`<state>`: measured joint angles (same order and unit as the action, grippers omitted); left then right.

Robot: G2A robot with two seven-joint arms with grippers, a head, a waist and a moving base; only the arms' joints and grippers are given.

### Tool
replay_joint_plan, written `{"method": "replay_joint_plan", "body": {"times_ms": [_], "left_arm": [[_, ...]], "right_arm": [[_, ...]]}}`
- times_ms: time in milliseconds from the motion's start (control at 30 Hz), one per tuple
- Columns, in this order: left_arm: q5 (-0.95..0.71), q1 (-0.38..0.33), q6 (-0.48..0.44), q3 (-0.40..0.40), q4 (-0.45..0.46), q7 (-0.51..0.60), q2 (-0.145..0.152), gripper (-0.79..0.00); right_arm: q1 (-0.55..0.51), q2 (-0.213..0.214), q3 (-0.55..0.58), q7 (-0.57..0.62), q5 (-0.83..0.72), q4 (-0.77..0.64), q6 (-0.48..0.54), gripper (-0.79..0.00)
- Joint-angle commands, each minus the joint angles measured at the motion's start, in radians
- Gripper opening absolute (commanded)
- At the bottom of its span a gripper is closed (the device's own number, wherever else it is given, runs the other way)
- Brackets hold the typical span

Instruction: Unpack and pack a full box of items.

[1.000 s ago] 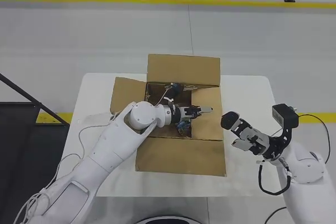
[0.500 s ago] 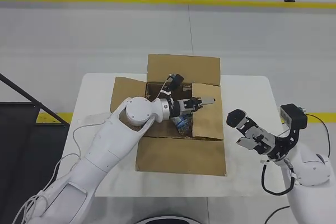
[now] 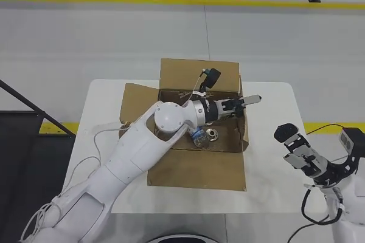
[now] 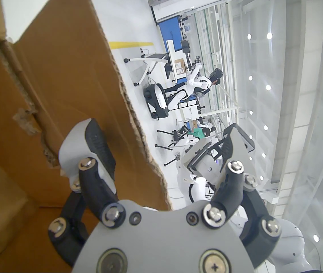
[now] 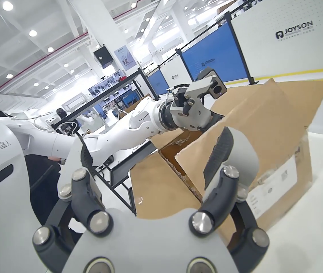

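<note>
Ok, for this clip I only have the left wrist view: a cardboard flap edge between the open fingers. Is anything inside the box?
Observer: Yes. The top view shows a few small items on the floor of the box, toward its near side.
Operator: Where is the other arm?
Observer: The right gripper is open and empty, over the table to the right of the box and not touching it.
Operator: And the other flaps?
Observer: The far flap, left flap and near flap are all folded outward.
</note>
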<state>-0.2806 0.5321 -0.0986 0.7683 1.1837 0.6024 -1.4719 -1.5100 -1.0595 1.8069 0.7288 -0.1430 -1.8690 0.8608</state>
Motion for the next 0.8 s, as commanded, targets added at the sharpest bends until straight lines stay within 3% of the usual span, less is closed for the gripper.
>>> {"method": "replay_joint_plan", "body": {"times_ms": [0,133,433,767], "left_arm": [[-0.011,-0.025,-0.019,-0.030,-0.048,-0.024,-0.021,0.000],[-0.021,-0.070,-0.038,-0.089,-0.136,-0.056,-0.063,0.000],[-0.003,-0.146,-0.022,-0.194,-0.300,-0.085,-0.152,0.000],[0.022,-0.200,0.037,-0.241,-0.421,-0.087,-0.228,0.000]], "right_arm": [[-0.039,0.001,0.032,-0.018,-0.004,-0.004,0.009,0.000],[-0.101,0.002,0.057,-0.034,-0.050,-0.008,0.025,0.000],[-0.101,0.002,0.057,-0.034,-0.050,-0.008,0.025,0.000],[-0.110,0.001,0.066,-0.093,-0.001,-0.028,0.003,0.000]]}}
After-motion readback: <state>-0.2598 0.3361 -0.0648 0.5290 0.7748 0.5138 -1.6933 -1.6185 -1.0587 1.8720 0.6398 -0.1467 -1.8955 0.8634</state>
